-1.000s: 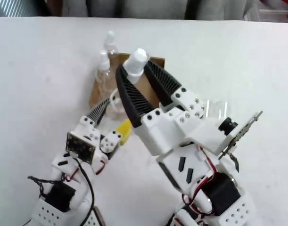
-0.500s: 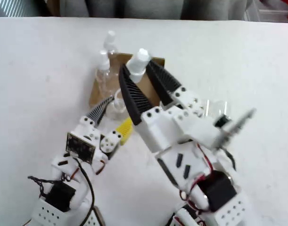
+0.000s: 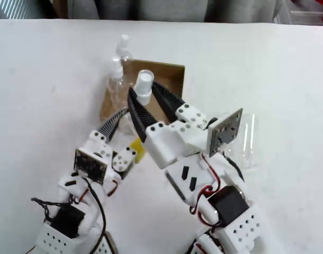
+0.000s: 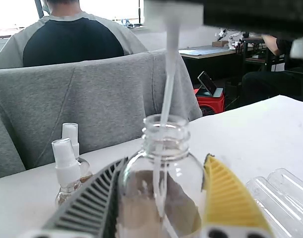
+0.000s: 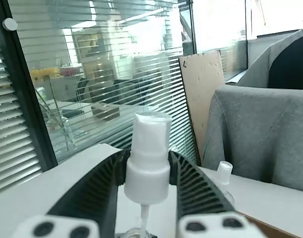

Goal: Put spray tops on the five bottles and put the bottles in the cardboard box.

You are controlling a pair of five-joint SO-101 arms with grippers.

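I am working with both arms at the middle of the high view. My right gripper (image 3: pixel 142 94) is pinching a white spray top (image 3: pixel 145 80) by its collar, jaws narrowed onto it, nozzle end up. Gripping it at the collar leaves its thin tube (image 4: pixel 166 84) hanging free below, and in the left wrist view that tube is running down from the top centre of the frame through the neck of the open bottle (image 4: pixel 165 144). The cap is sitting well above the threads, so I judge it is not yet seated.

My left gripper (image 3: pixel 127 135) is clamping that clear bottle around its body, one black finger (image 4: pixel 91 208) and one yellow finger (image 4: pixel 223 203) on either side. I am holding it upright so the neck faces the spray top and does not wander while the tube is going in.

The cardboard box (image 3: pixel 169 74) is lying just above centre in the high view, right behind the bottle. Two capped bottles (image 3: pixel 119 79) are standing at its left edge; I cannot tell whether they are inside it. More clear bottles without tops (image 3: pixel 246 132) are lying on the white table (image 3: pixel 45 63) right of centre.

I am finding no label on the bottles and no writing I can read on the box or the spray tops.
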